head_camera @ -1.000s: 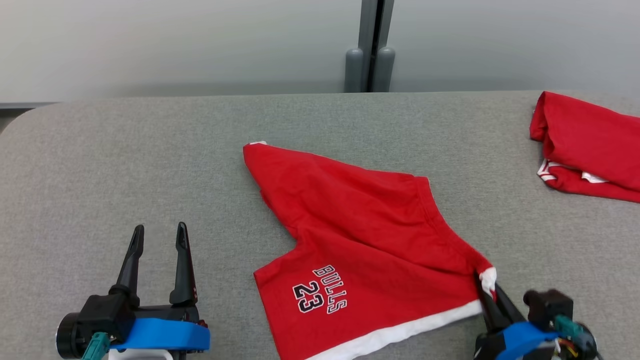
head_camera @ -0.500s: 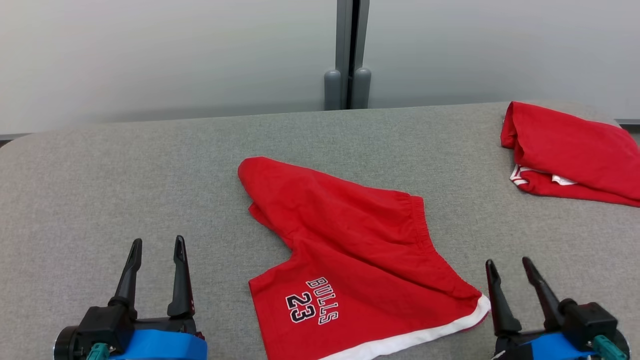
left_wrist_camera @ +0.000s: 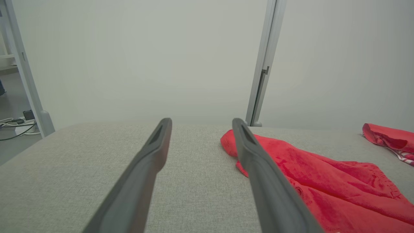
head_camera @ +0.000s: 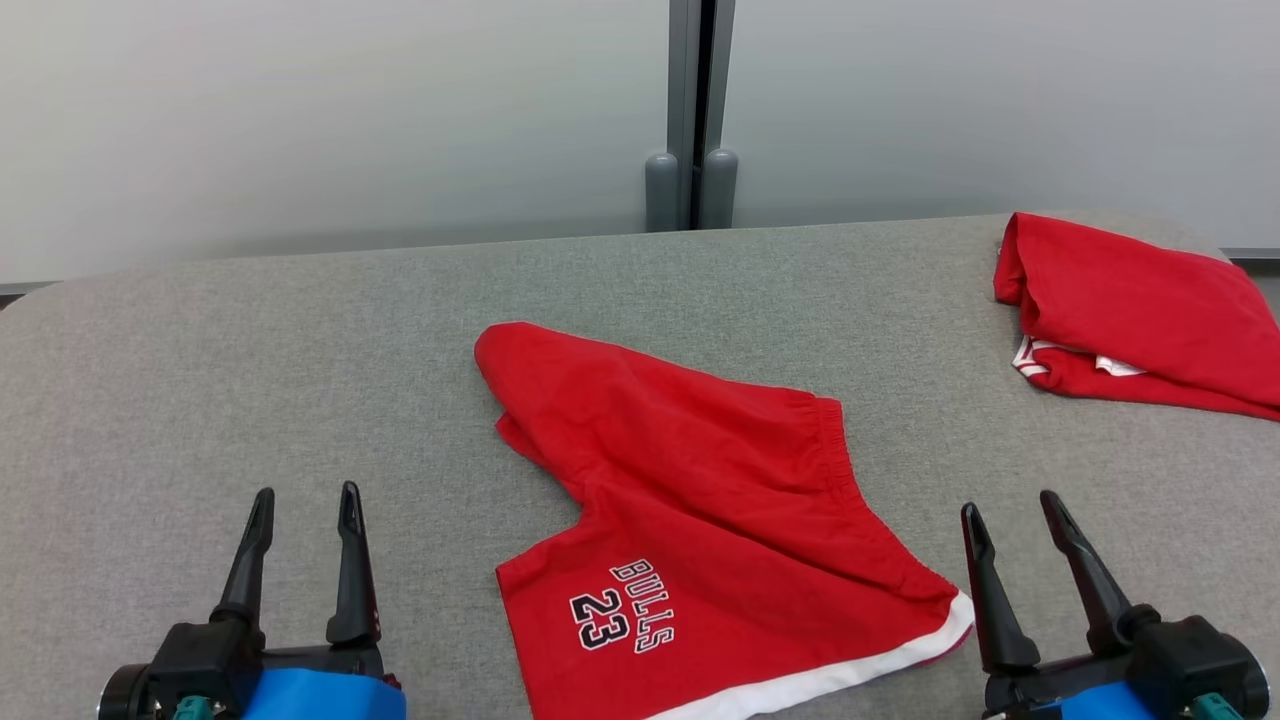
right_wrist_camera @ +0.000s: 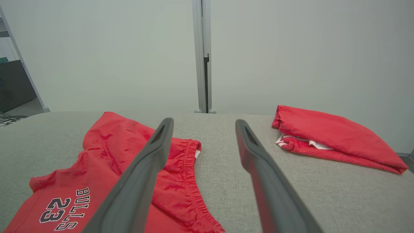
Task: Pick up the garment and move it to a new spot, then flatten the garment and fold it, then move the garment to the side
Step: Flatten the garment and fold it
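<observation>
The crumpled red cotton shorts [head_camera: 700,480] lie on the grey fabric table [head_camera: 200,350] between the left gripper [head_camera: 305,492] and the right gripper [head_camera: 1009,503], both with jaws wide open and empty.

Matt red cloth on coarse grey weave.
Red cloth shorts with white hem band [head_camera: 700,470]: soft, matt, faintly fuzzy, puckered along the elastic waist; lettering flat. Grey woven-fabric tabletop [head_camera: 250,350]: rough, speckled, dull. Folded red cloth garment [head_camera: 1130,300]: same matt finish. Long dark fingers of left gripper [head_camera: 305,490] and right gripper [head_camera: 1009,502]: smooth, matt, plastic-looking; blue plastic collars [head_camera: 320,697] behind, slight gloss. Grey upright post [head_camera: 685,100]: smooth, satin, metal-looking, between pale matt wall panels [head_camera: 300,120].
</observation>
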Robot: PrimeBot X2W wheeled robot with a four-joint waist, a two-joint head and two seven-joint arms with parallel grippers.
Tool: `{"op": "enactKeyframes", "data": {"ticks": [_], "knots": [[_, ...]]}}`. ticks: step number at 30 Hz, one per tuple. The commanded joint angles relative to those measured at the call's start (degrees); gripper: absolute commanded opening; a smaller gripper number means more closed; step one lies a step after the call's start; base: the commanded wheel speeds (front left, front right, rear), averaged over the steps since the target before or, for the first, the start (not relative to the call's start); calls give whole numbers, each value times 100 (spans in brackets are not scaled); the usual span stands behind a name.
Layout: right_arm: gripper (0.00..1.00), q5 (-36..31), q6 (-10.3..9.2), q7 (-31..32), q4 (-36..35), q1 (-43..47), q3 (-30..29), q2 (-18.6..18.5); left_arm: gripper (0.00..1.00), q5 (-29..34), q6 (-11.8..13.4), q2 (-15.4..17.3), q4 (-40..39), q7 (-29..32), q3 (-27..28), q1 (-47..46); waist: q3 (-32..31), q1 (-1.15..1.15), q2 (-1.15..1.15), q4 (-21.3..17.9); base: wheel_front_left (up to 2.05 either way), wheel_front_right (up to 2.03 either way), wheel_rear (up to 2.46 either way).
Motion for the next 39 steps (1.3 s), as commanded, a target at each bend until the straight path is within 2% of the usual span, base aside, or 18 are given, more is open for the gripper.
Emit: {"op": "enactKeyframes", "data": {"ticks": [1,9,14,22,31,39], "knots": [[100,18,1,-16,51,88,3,-1,100,57,11,-4,22,-26,4,60,-10,0,0,-9,0,0,0],[100,91,1,-16,254,69,29,0,100,132,-27,-4,114,-26,19,123,-7,0,0,-40,0,0,0],[100,151,1,-16,547,15,-26,-2,100,127,-86,-3,285,-26,-248,170,-1,0,0,-56,0,0,0],[100,107,1,-16,1288,-256,-157,-212,100,152,-172,93,828,-26,-1096,417,31,0,0,-85,0,0,0],[100,183,1,-16,1862,-517,-66,-283,100,-254,-157,448,1414,-26,-2270,586,110,0,0,-52,0,0,0],[100,352,1,-16,2349,-771,112,-423,100,-681,-158,613,1747,-26,-2878,604,166,0,0,-60,0,0,0]]}}
